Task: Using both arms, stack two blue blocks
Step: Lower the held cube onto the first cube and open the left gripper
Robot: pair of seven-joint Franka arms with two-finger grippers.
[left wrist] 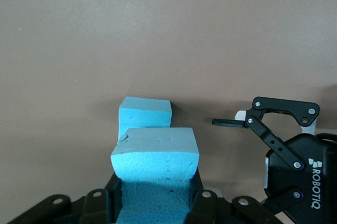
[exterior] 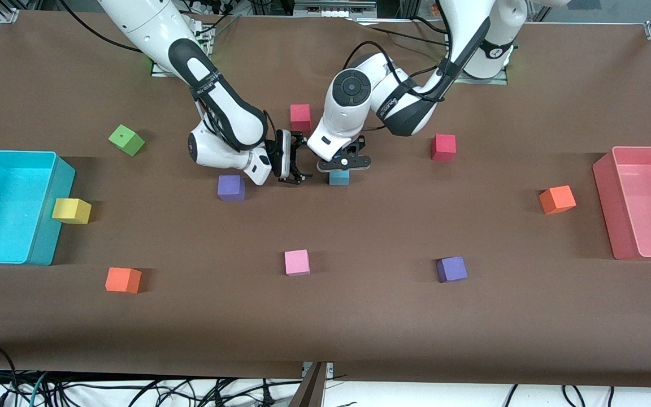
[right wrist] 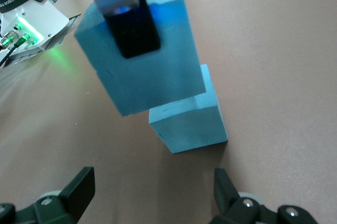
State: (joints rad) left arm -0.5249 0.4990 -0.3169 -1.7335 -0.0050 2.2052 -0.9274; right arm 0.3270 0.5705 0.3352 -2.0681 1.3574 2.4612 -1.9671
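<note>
Blue blocks meet near the middle of the brown table (exterior: 359, 316). The left hand (exterior: 343, 165) is clenched on one blue block (left wrist: 156, 153), its fingers (left wrist: 202, 203) pressing the foam in on both sides, and it holds that block over the second blue block (exterior: 339, 177), which sits on the table. In the right wrist view the held block (right wrist: 142, 50) hangs slightly tilted above the resting one (right wrist: 189, 113); whether the two touch cannot be told.

The right hand (exterior: 294, 161) hovers just beside this pair, toward the right arm's end of the table, with its fingers (right wrist: 79, 187) spread wide and nothing between them.

Other cubes lie scattered well apart. A purple cube (exterior: 231, 187) sits near the right hand, and a red cube (exterior: 300, 117) lies farther from the front camera than both hands. Another red cube (exterior: 443, 147) and an orange cube (exterior: 557, 199) lie toward the left arm's end, near the pink bin (exterior: 605, 203). A green cube (exterior: 126, 139) and a yellow cube (exterior: 72, 211) lie toward the right arm's end, the yellow one touching the cyan bin (exterior: 48, 226). Nearer the front camera are a second orange cube (exterior: 123, 280), a pink cube (exterior: 297, 262) and a second purple cube (exterior: 451, 269).
</note>
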